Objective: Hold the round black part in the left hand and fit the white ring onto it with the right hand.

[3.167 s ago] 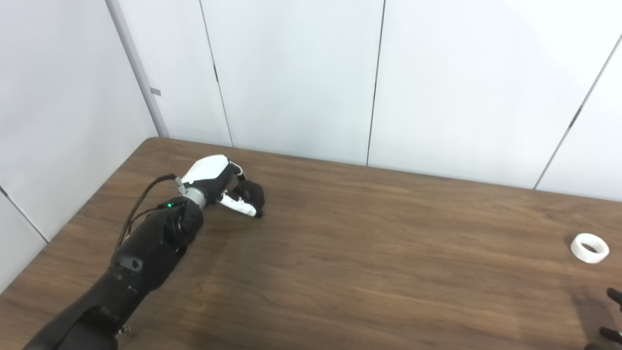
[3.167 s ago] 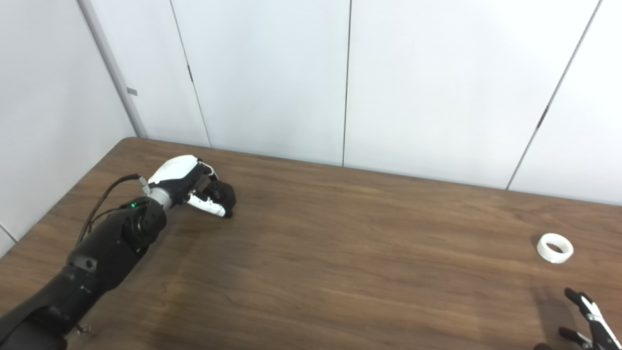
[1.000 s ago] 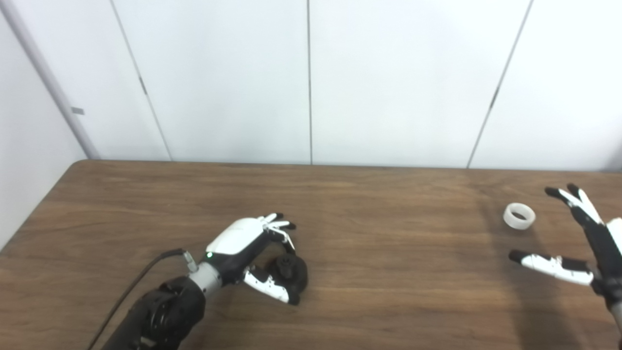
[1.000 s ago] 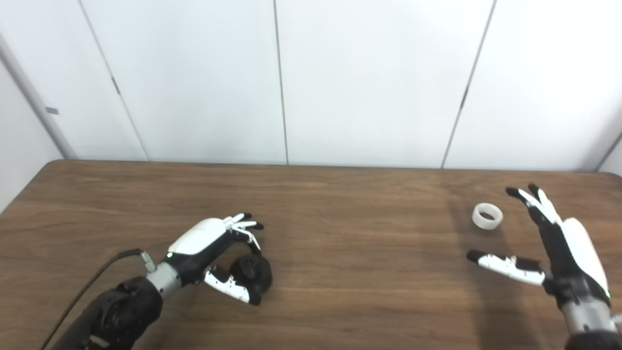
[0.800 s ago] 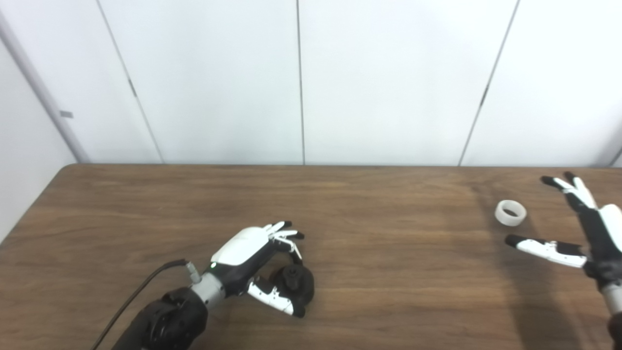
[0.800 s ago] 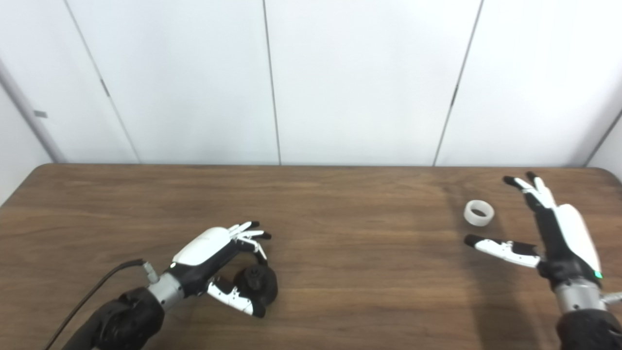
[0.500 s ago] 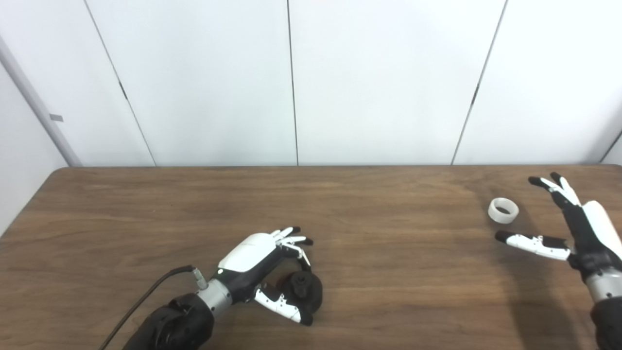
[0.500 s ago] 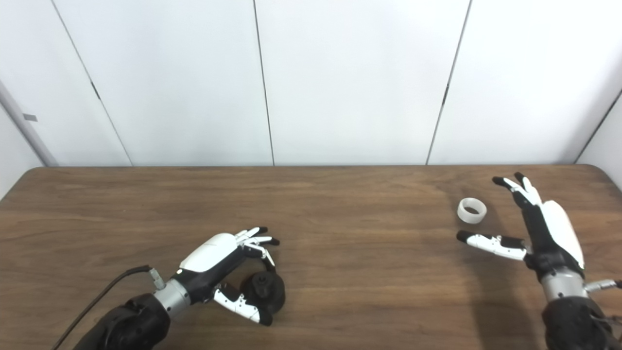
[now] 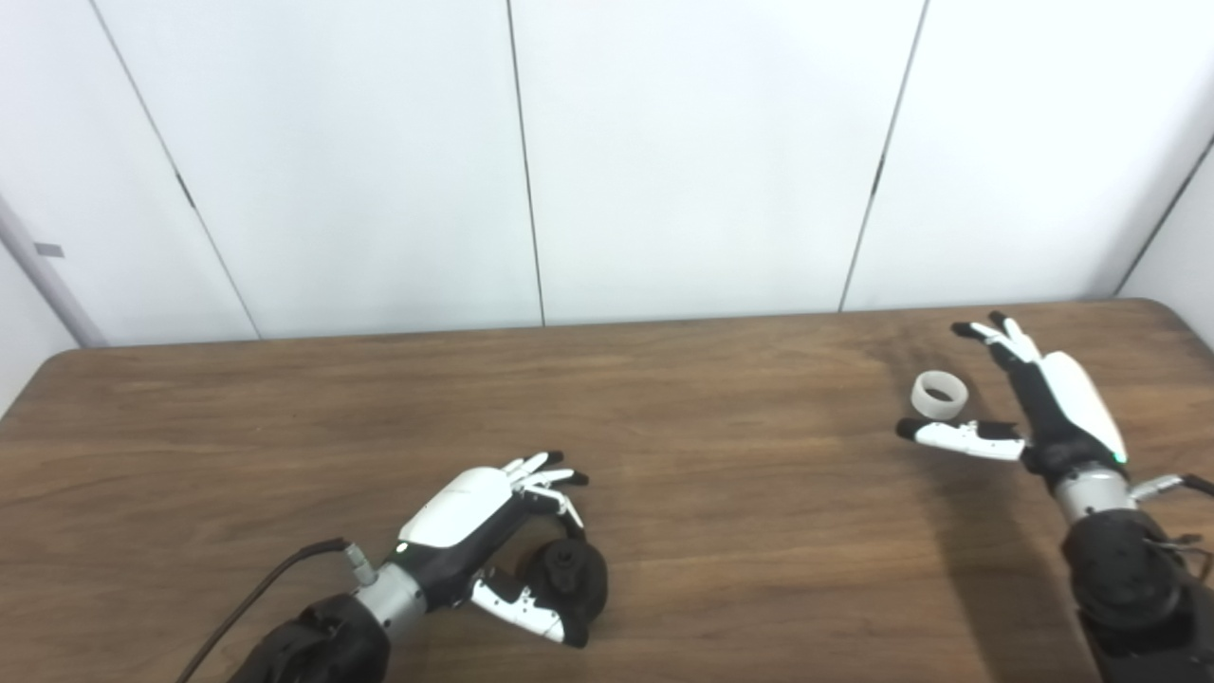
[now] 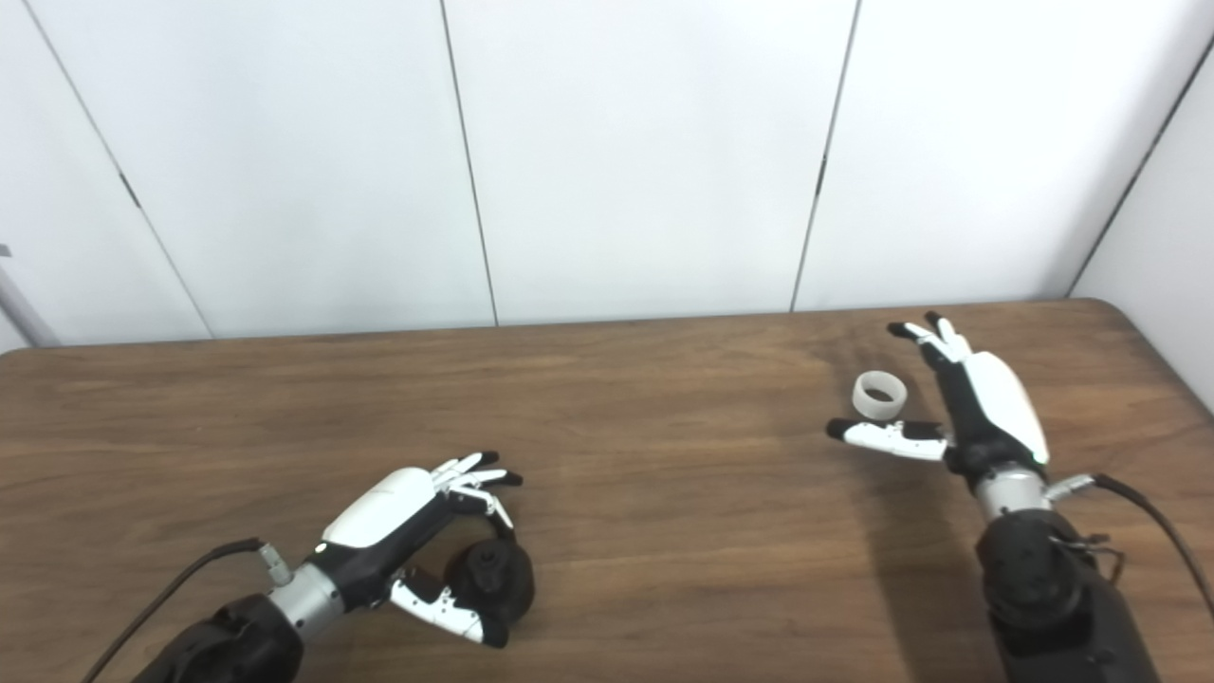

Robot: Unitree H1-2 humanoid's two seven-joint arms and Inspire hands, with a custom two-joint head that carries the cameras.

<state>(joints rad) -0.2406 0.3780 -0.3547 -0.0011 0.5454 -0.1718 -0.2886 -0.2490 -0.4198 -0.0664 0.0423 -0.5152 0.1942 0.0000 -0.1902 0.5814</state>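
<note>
Right hand [image 9: 1039,417]: fingers spread and extended toward the far wall, thumb out to the side, holding nothing. It hovers low over the counter [image 9: 759,493], palm turned toward the white ring [image 9: 940,395].

White ring: lies flat on the counter, hole upward, in the open crook between the right thumb and the fingers. Just beside the thumb; contact cannot be confirmed.

Left hand [image 9: 493,536]: one finger bent down to the round black part [image 9: 569,579], the others extended beyond it, thumb beneath on the near side. The part sits between that finger and the thumb; whether the grip is tight cannot be told.

Round black part: at the near left of the counter, inside the left hand, apparently resting on the surface. A raised hub shows on its upper face. Well apart from the ring.

Backdrop: white panelled wall [image 9: 607,152].

Risks, as judged:
- Ring is small and light; a closing thumb that meets it first may push it sliding away rather than pinch it.
- Ring sits near the far right corner; a hard nudge could send it off the edge.
- A loose left hold may let the black part tilt during fitting.
</note>
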